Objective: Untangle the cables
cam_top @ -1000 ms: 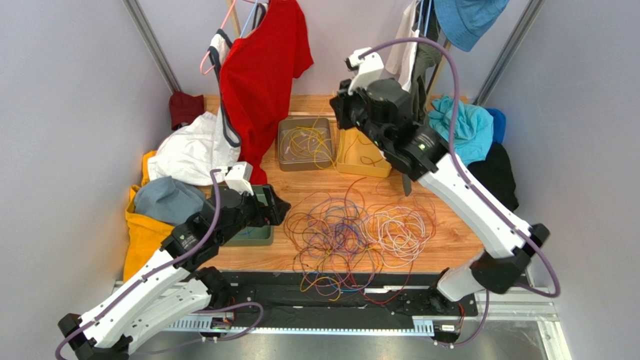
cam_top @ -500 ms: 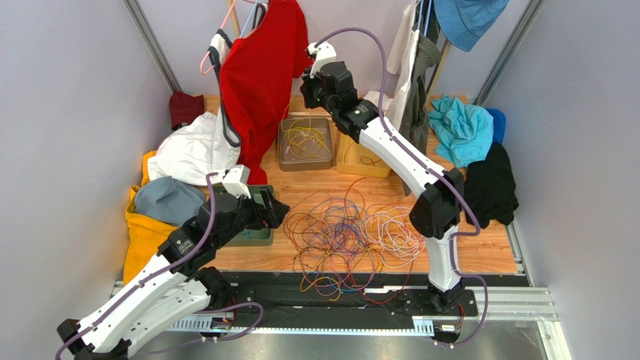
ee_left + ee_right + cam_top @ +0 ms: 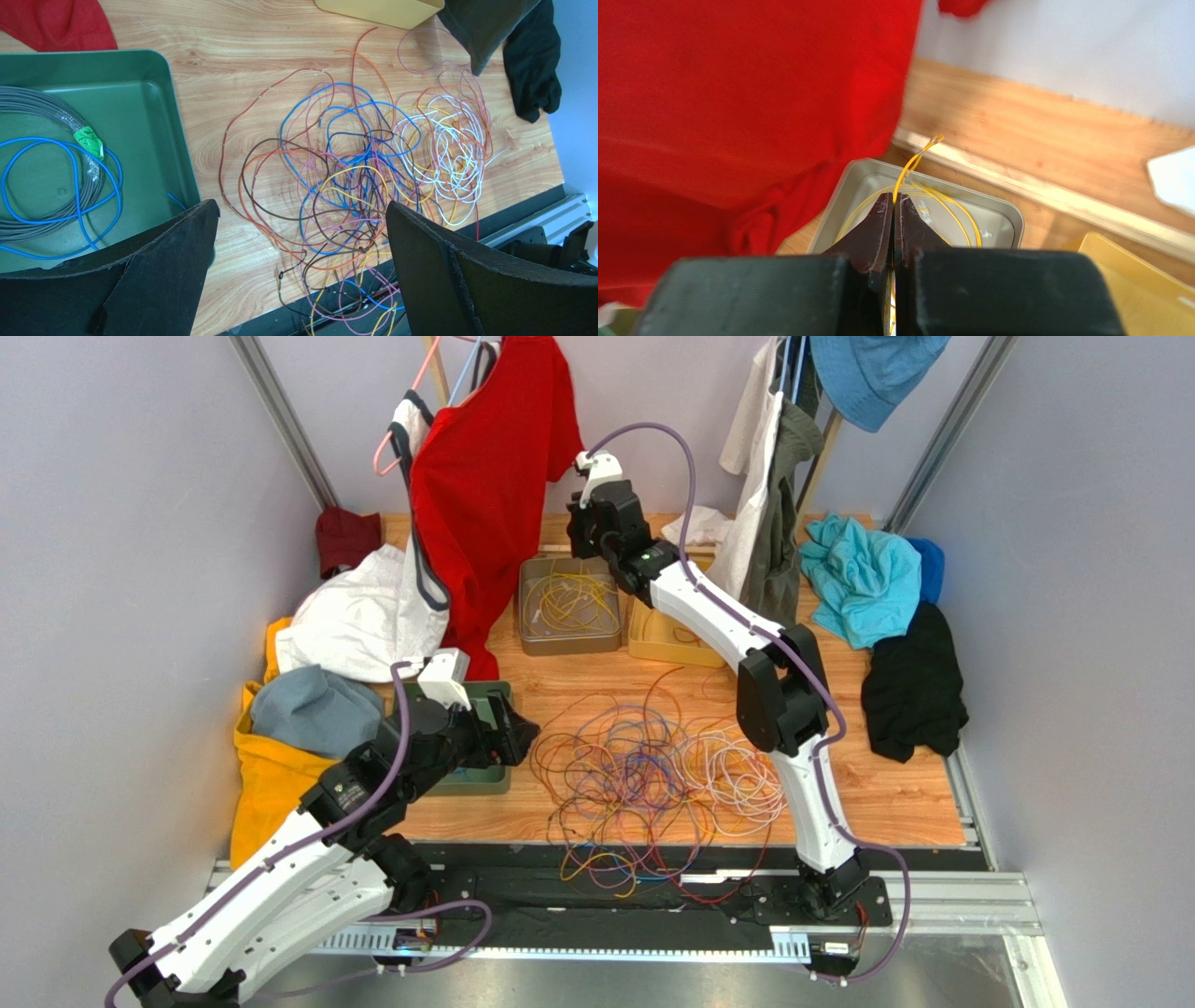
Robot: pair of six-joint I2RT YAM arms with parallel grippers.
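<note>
Right wrist: pincer (image 3: 894, 204) tight on cable (image 3: 915, 159)

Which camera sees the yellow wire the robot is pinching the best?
The right wrist view: the yellow wire sticks up close, pinched in the right hand, over a grey bin. The top view shows only faint yellow loops in that bin. The left wrist view misses it.

On the bench (image 3: 898, 798) the cables (image 3: 652, 784) lie tangled at centre. A tray (image 3: 140, 126) holding coils (image 3: 35, 101) sits at their 9 o'clock, a wire-filled bin (image 3: 525, 616) at 12, and a box (image 3: 671, 641) at the bin's 3.
</note>
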